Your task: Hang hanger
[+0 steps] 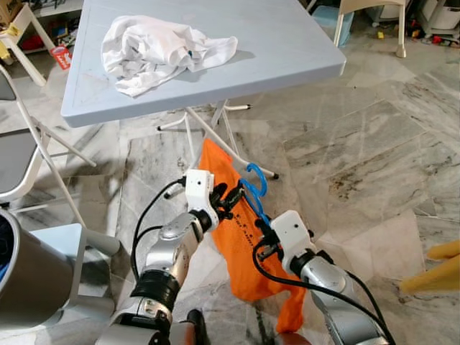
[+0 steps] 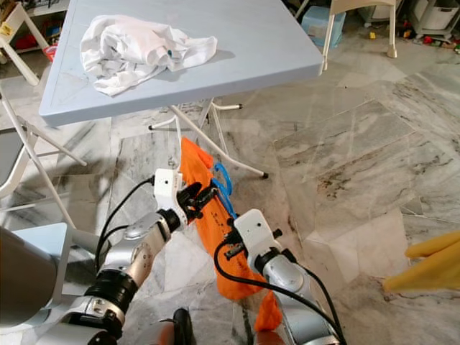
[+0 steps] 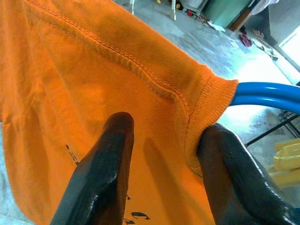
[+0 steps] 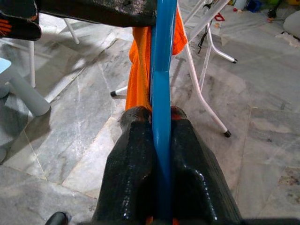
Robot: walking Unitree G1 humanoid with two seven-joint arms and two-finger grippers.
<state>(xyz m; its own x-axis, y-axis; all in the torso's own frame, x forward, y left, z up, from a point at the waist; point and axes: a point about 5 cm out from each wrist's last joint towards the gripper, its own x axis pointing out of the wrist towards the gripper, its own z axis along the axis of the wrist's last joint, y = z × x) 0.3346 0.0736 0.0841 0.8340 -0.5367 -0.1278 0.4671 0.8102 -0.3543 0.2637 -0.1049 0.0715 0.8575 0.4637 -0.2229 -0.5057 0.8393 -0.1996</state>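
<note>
Low in the centre of the head view, the blue hanger (image 1: 256, 188) sits threaded into an orange shirt (image 1: 237, 237) above the marble floor (image 1: 374, 158). The right gripper (image 4: 161, 123) is clamped tight on the hanger's bar, probably to steady it. The left gripper (image 3: 161, 136), fingers parted, presses against the shirt by its collar; only its wrist view shows the stitching. A blue table (image 1: 287, 43) holding white cloth (image 1: 162, 47) fills the upper left.

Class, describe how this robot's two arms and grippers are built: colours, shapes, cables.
Both arms are silver metal tubes with black bands at the joints. Each wrist carries a boxy white housing, and loose black cables loop from it back along the forearm. The left gripper and right gripper each end in two long, glossy black fingers with rounded tips.
</note>
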